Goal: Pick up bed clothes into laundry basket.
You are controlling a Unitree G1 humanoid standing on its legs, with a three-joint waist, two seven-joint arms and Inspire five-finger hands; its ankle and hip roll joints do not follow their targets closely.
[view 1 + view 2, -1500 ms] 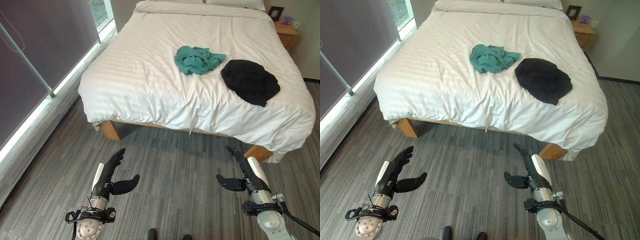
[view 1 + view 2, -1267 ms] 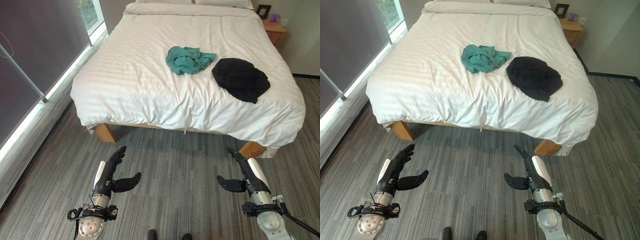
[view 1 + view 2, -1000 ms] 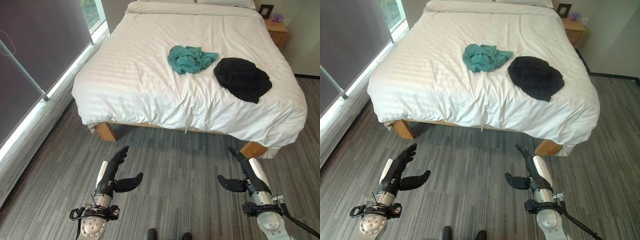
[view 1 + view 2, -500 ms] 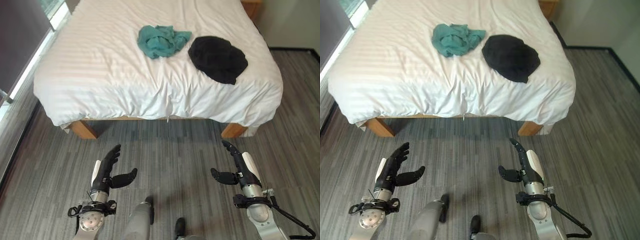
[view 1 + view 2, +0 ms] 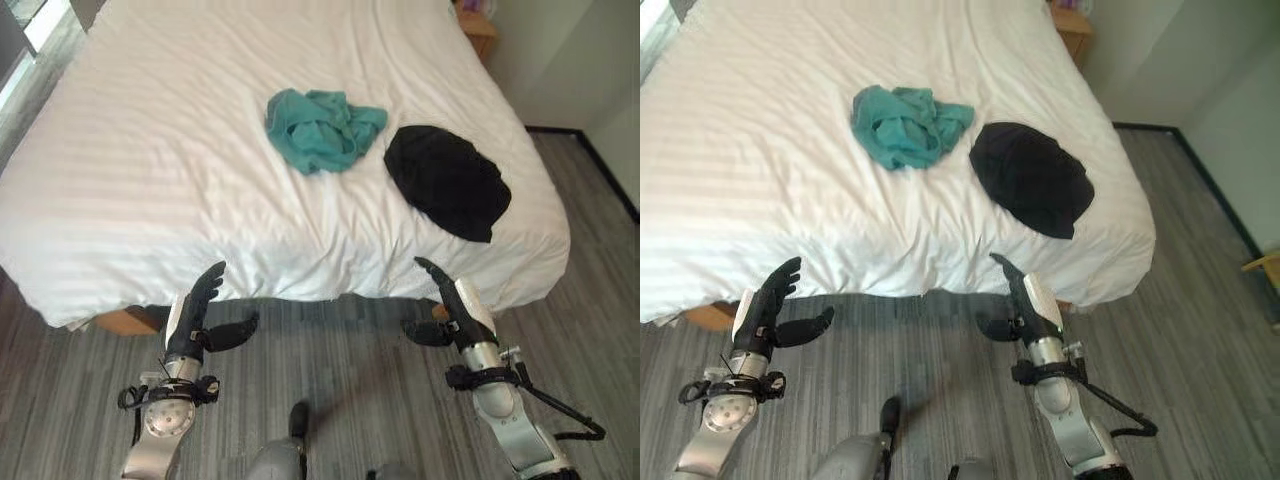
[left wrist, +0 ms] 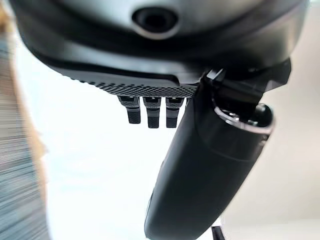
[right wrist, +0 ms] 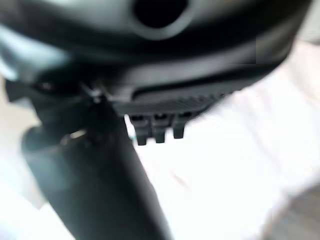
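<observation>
Now, clothes on the bed are faced.
Left robot hand [image 5: 190,318] and right robot hand [image 5: 462,312] are held open, empty, ready for the green garment [image 5: 320,127] and black garment [image 5: 447,180] on the bed [image 5: 150,180].

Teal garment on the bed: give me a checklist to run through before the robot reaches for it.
1. Teal garment lies free on the white bed, nothing on top of it: ok.
2. Black garment lies beside it; the two look apart or barely touching, so one could be lifted alone: ok.
3. Left hand open and holding nothing: ok.
4. Right hand open and holding nothing: ok.
5. Both hands hang at the bed's near edge, short of the clothes; reach from this stance: cannot tell.
6. Where the laundry basket stands for the drop: cannot tell.
</observation>
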